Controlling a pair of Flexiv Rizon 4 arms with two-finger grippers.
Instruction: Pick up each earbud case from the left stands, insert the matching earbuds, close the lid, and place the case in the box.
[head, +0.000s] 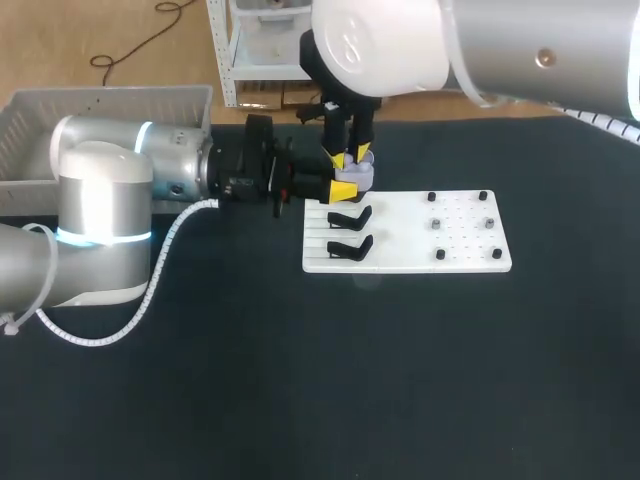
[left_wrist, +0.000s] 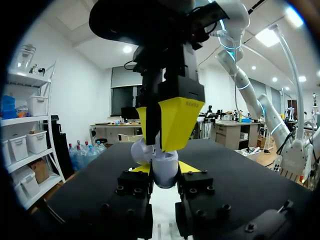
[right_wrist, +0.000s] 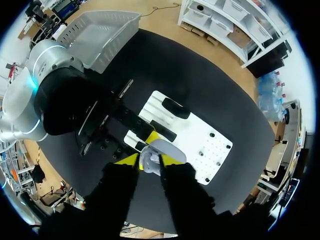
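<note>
Earbud case (head: 358, 176), pale lavender, hangs over the far left corner of the white board (head: 465, 250). The left gripper (head: 343, 190) pinches it from the side, and the right gripper (head: 350, 156), fingers narrow, is opening at its top.

Right end effector (right_wrist: 149, 161) meets, perhaps touches, the lavender earbud case (right_wrist: 167, 150) over white board (right_wrist: 210, 145).

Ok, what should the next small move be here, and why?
Probably open the right pincer and lift it away: the left pincer grips the earbud case from both sides, and what look like the earbuds sit in the case.
</note>
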